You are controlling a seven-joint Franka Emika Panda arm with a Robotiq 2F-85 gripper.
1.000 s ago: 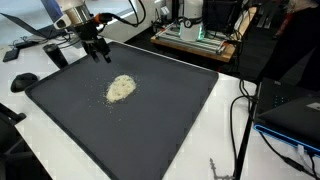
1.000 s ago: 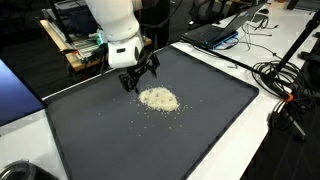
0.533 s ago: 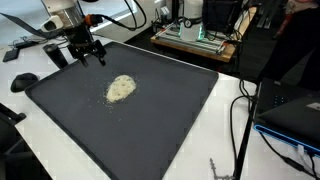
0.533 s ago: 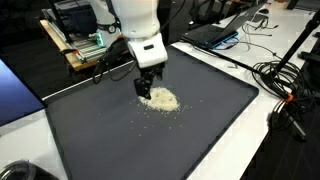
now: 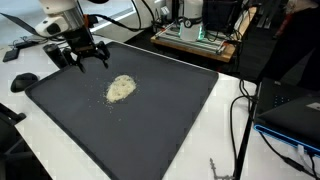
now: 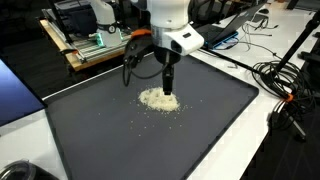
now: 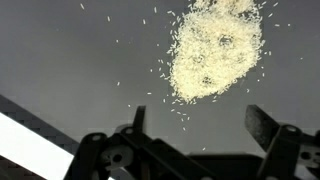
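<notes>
Item: rice pile [image 7: 215, 50], loose grains on dark mat [image 7: 60, 60], at 1 o'clock from gripper [image 7: 198, 118] (jaws wide apart, empty). Probably light and easily scattered, with no firm hold; best pinched at its thick centre.

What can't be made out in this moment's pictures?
1. Top of the grain pile: cut off by the wrist view's upper edge.
2. Its far edge: behind the tool in an exterior view.
3. Tool's exact height above the mat: unclear everywhere.

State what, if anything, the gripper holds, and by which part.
Nothing: in the wrist view the gripper is open, its fingers apart over the dark mat, the rice pile lying loose beyond them.
</notes>
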